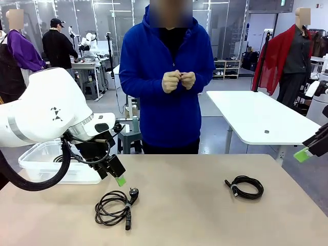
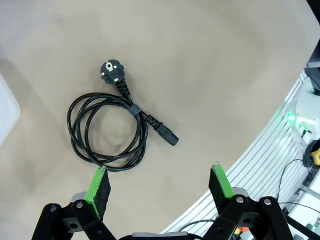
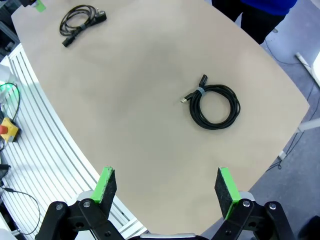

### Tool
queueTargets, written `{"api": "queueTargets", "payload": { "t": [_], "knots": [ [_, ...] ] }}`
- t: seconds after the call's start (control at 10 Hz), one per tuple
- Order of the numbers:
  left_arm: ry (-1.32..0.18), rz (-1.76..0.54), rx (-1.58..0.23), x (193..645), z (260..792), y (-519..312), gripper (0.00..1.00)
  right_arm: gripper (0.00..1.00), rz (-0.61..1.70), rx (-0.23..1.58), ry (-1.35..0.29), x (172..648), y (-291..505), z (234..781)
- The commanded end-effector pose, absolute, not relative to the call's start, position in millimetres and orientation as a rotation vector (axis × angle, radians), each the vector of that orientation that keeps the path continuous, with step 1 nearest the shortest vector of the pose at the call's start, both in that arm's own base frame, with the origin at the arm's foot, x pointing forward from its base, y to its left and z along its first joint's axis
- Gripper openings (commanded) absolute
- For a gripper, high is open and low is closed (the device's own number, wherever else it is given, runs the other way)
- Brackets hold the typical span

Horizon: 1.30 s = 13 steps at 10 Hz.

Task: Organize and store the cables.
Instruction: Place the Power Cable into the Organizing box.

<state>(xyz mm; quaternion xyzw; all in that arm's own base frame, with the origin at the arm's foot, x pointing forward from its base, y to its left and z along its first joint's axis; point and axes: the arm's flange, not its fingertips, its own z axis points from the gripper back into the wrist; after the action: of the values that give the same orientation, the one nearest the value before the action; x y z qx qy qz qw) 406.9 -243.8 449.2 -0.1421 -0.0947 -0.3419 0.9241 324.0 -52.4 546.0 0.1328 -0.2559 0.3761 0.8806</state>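
Two cables lie on the tan table (image 1: 195, 215). A coiled black power cable (image 1: 114, 207) (image 2: 106, 131) with a round plug lies at the front left. My left gripper (image 1: 119, 177) (image 2: 159, 172) hovers open just above and behind it, with nothing between its fingers. A slimmer coiled cable (image 1: 246, 187) (image 3: 215, 106) lies on the right half of the table. My right gripper (image 1: 303, 154) (image 3: 165, 175) hangs open and empty off the table's right edge, well above and apart from that coil. The power cable (image 3: 77, 22) also shows far off in the right wrist view.
A clear plastic bin (image 1: 36, 159) (image 2: 5, 112) stands at the table's left, partly behind my left arm. A person in a blue hoodie (image 1: 169, 102) stands at the far edge with both hands (image 1: 179, 80) held together at chest height. A white table (image 1: 261, 118) stands behind.
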Motion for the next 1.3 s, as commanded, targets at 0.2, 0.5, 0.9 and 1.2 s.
{"api": "queueTargets", "payload": {
  "t": [0.2, 0.5, 0.9, 1.2],
  "knots": [
    [-0.194, -0.703, -0.291, 407, 449, -245, 1.0, 1.0, 0.784, 0.277, -0.533, 324, -52, 546],
    [-0.128, -0.611, -0.265, 408, 440, -266, 1.0, 1.0, 0.848, 0.398, -0.526, 320, -94, 549],
    [-0.087, -0.537, -0.212, 407, 433, -289, 1.0, 1.0, 0.869, 0.413, -0.553, 307, -123, 552],
    [-0.111, -0.425, -0.136, 401, 432, -296, 1.0, 1.0, 0.927, 0.474, -0.583, 309, -134, 545]
  ]
}}
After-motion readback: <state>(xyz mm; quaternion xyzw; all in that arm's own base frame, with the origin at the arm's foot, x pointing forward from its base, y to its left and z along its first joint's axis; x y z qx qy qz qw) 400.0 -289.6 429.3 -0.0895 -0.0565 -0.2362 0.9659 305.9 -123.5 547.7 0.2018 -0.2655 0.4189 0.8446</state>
